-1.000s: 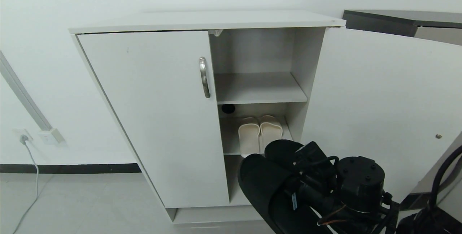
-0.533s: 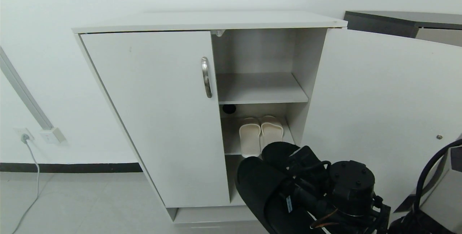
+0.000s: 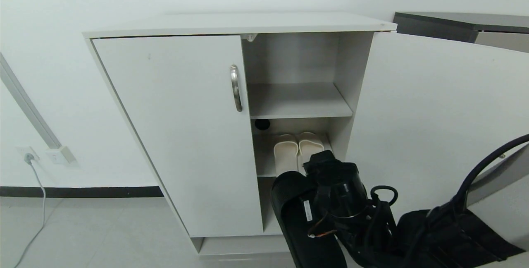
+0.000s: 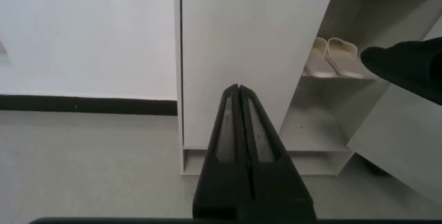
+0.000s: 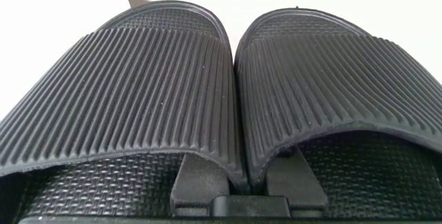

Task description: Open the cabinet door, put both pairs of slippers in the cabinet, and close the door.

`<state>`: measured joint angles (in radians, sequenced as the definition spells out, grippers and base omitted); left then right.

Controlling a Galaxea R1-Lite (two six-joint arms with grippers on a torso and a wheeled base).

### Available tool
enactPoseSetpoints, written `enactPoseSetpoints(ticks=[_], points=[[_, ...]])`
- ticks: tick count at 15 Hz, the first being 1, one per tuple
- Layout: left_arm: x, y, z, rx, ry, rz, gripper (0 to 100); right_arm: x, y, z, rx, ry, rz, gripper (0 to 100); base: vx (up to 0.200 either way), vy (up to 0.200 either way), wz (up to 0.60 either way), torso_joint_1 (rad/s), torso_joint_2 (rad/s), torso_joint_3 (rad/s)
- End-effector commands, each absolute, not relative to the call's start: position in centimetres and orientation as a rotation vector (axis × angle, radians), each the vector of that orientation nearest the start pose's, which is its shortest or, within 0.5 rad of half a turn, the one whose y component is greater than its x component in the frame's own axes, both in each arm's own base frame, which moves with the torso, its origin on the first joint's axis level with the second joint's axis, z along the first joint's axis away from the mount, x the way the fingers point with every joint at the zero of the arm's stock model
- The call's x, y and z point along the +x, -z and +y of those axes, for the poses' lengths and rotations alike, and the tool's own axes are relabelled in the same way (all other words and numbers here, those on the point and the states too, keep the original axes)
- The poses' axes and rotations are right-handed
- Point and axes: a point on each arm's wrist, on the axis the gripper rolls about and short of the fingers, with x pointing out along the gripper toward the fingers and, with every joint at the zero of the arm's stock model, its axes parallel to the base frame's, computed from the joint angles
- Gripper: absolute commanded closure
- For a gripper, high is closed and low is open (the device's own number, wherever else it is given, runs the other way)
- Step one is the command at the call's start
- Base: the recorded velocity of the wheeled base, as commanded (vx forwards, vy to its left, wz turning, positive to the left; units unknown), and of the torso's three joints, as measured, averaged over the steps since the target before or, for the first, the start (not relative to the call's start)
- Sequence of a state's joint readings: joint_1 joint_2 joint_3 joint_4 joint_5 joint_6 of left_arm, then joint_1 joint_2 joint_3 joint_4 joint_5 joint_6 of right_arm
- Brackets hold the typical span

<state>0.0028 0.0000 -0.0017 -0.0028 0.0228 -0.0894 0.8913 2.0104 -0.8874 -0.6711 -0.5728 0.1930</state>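
Observation:
The white cabinet (image 3: 231, 24) has its right door (image 3: 434, 111) swung open and its left door (image 3: 177, 131) shut. A pair of cream slippers (image 3: 297, 150) lies on the middle shelf, also visible as the cream slippers (image 4: 335, 54). My right gripper (image 3: 320, 177) is shut on the pair of black slippers (image 3: 297, 214), held side by side in front of the open lower compartment; the ribbed straps of the black slippers (image 5: 235, 92) rise over the gripper's fingers (image 5: 197, 182). My left gripper (image 4: 239, 124) is shut and empty, low, facing the cabinet front.
The upper shelf (image 3: 297, 100) holds nothing. A grey unit (image 3: 463, 26) stands behind the open door. A wall socket with a cable (image 3: 29, 164) is at the left. Bare floor (image 3: 82, 235) lies before the cabinet.
My right arm has turned and pushed the black slippers closer to the cabinet opening; the wrist now covers the toes of the cream pair. The cabinet and left gripper stayed put.

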Motion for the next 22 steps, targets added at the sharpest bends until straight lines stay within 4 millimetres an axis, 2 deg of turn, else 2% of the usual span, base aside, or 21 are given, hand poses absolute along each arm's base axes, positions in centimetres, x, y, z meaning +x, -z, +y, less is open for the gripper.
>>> enactPoseSetpoints(ticks=[1,4,8,12,17,22], points=[[-2.3,-7.6,0.0,-0.089,-0.026,-0.006,100,24.0,-12.5,28.7,-0.035,-0.243,0.362,100,0.0,0.0,0.0,0.0,0.0,0.0],[-2.3,-7.6,0.0,-0.089,-0.026,-0.006,100,24.3,-15.0,29.8,0.002,-0.129,0.452,100,0.0,0.0,0.0,0.0,0.0,0.0],[-2.3,-7.6,0.0,-0.089,-0.026,-0.006,100,24.9,-18.9,30.6,0.034,-0.058,0.382,100,0.0,0.0,0.0,0.0,0.0,0.0],[-2.3,-7.6,0.0,-0.091,-0.026,-0.006,100,24.9,-21.7,30.4,0.042,-0.056,0.31,100,0.0,0.0,0.0,0.0,0.0,0.0],[-2.3,-7.6,0.0,-0.087,-0.026,-0.006,100,26.3,-22.7,30.1,0.038,-0.037,0.268,100,0.0,0.0,0.0,0.0,0.0,0.0],[-2.3,-7.6,0.0,-0.086,-0.026,-0.006,100,26.6,-22.8,30.1,0.034,-0.038,0.254,100,0.0,0.0,0.0,0.0,0.0,0.0]])
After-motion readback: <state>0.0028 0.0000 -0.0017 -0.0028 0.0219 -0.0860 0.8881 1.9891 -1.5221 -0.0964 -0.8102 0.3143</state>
